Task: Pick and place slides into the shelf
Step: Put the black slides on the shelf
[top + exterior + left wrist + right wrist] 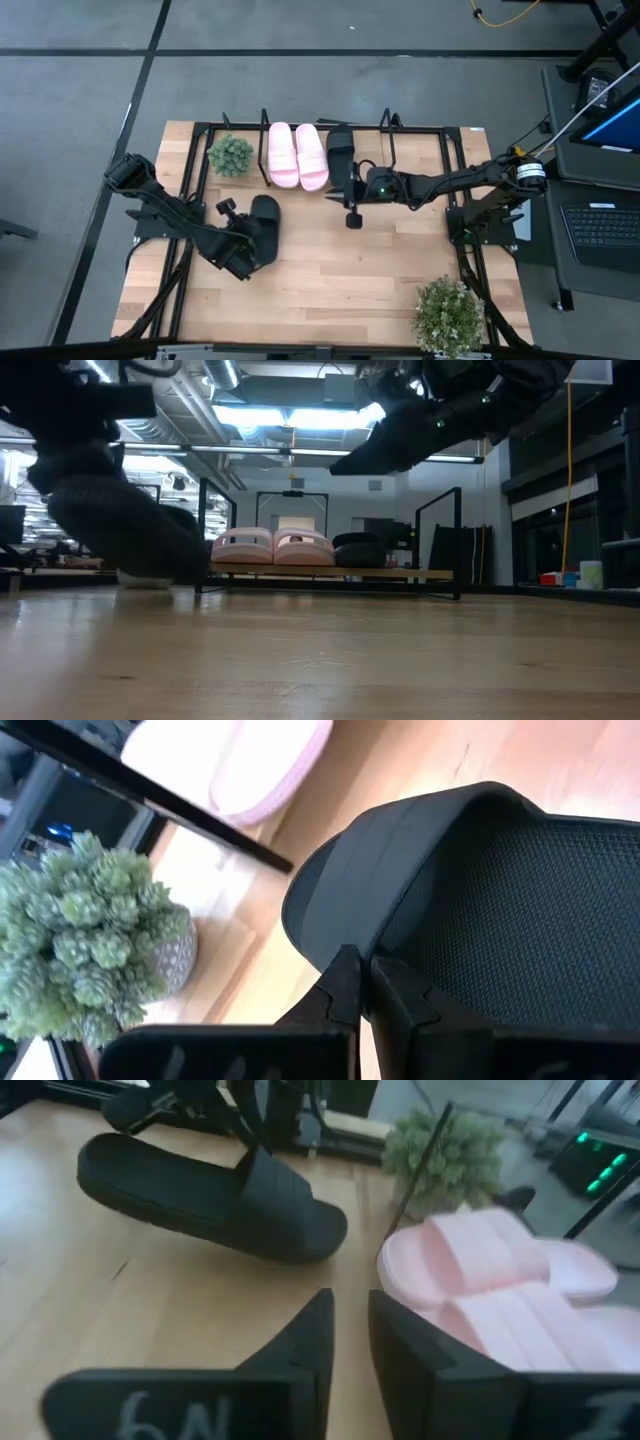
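Slides are being sorted onto the shelf [420, 128]: two pale pink slides [297, 155] and one black slide [340, 150] are lying on its board side by side, while the second black slide [264, 228] is hanging off the tabletop in the left gripper [243, 243], whose fingers are clenching it at the sole's edge beside the strap. The right gripper [353, 215] is hovering above the table in front of the shelved black slide, its fingers nearly together and holding nothing. The step in hand appears to be carrying the held slide to the shelf. To do it well, the left arm should be raising the slide above the shelf's front wire, swinging past the right arm, and lowering it into the free board space beside the other black slide. The held slide's long axis is running roughly toward the shelf, as the shelved ones lie, though tilted in the low view; which end is the toe cannot be told, so matching the others may be needing a turn.
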Controlling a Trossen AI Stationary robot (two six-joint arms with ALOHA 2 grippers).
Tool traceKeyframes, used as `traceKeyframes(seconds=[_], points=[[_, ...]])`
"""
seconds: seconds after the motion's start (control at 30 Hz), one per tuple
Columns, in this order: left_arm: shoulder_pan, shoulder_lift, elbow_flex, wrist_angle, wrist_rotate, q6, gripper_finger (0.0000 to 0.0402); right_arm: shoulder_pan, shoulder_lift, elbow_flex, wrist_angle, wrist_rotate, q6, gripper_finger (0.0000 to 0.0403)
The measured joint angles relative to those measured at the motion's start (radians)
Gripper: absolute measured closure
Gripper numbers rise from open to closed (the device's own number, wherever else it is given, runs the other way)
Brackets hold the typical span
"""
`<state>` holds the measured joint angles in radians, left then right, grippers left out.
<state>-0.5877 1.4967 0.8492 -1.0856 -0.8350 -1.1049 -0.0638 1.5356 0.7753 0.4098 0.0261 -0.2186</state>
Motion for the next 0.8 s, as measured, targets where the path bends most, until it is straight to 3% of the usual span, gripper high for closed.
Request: traceKeyframes(seconds=[0.2,0.37,0.8], points=[[0.025,0.0,0.03,-0.001,-0.063,0.016,0.0401,0.062,0.0,0.021,0.021,0.072,-0.073,0.0289],[0.081,0.0,0.054,0.034,-0.089,0.072,0.0401,0.104,0.0,0.081,-0.025,0.104,-0.102,0.0276],[0.22,0.0,0.071,0.402,-0.172,0.487,0.0401,0.119,0.0,0.146,-0.129,0.115,-0.104,0.0282]])
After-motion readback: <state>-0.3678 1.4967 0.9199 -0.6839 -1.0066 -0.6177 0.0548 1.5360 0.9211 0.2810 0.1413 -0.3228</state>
